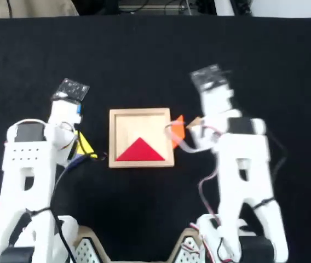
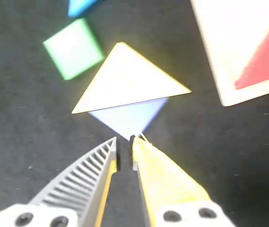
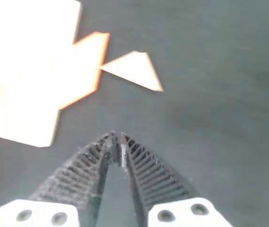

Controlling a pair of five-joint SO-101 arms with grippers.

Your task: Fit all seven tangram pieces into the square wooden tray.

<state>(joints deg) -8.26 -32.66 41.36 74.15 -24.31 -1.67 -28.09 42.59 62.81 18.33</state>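
The square wooden tray (image 1: 139, 125) lies mid-table with a red triangle (image 1: 140, 150) inside at its near edge. My left gripper (image 2: 124, 140) is shut and holds nothing, its tips at the point of a pale blue triangle (image 2: 129, 117) that a yellow triangle (image 2: 127, 80) partly covers. A green square (image 2: 73, 48) and a blue piece (image 2: 80, 6) lie beyond. My right gripper (image 3: 116, 138) is shut and holds nothing, a short way from an orange piece (image 3: 85, 66) leaning on the tray's edge (image 3: 21, 47) and a tan triangle (image 3: 134, 70) beside it.
Black cloth covers the table (image 1: 144, 60). The left arm (image 1: 29, 164) stands left of the tray, over the yellow triangle (image 1: 84, 145). The right arm (image 1: 237, 159) stands right of it, by the orange piece (image 1: 178, 127). Open cloth stretches behind the tray.
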